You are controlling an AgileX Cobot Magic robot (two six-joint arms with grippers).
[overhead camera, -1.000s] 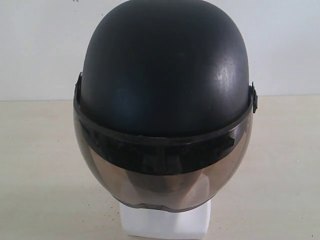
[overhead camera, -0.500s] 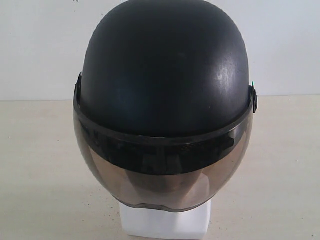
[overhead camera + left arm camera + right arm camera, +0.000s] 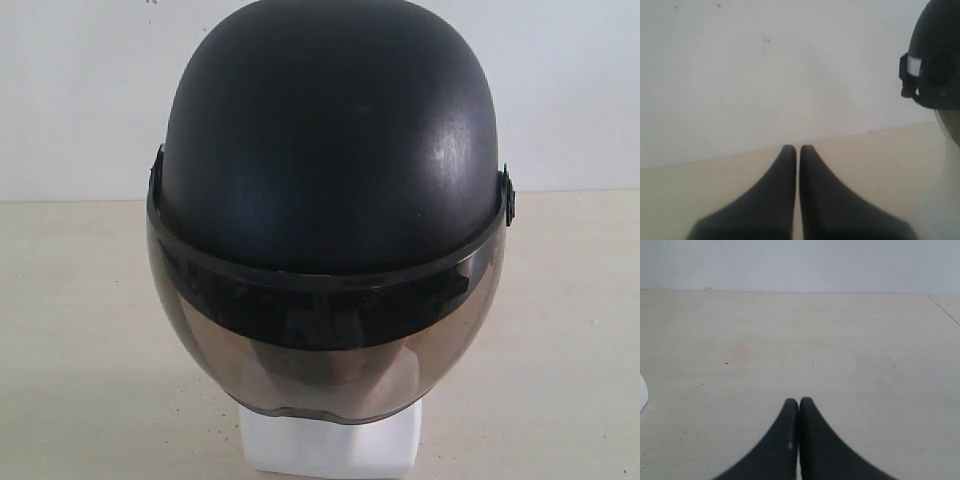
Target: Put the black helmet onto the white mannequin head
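The black helmet (image 3: 330, 140) sits over the white mannequin head, and its smoky visor (image 3: 330, 370) hangs down in front of the face. Only the head's white neck base (image 3: 330, 445) shows below the visor. Neither gripper appears in the exterior view. My left gripper (image 3: 798, 148) is shut on nothing and hovers over the table, apart from the helmet's side (image 3: 940, 60) with its hinge. Over bare table, my right gripper (image 3: 799, 401) is likewise shut and holds nothing.
The pale beige table (image 3: 80, 330) runs back to a white wall (image 3: 80, 90). A small white rounded edge (image 3: 642, 392) shows at the border of the right wrist view. A seam in the table (image 3: 947, 310) lies off to one side.
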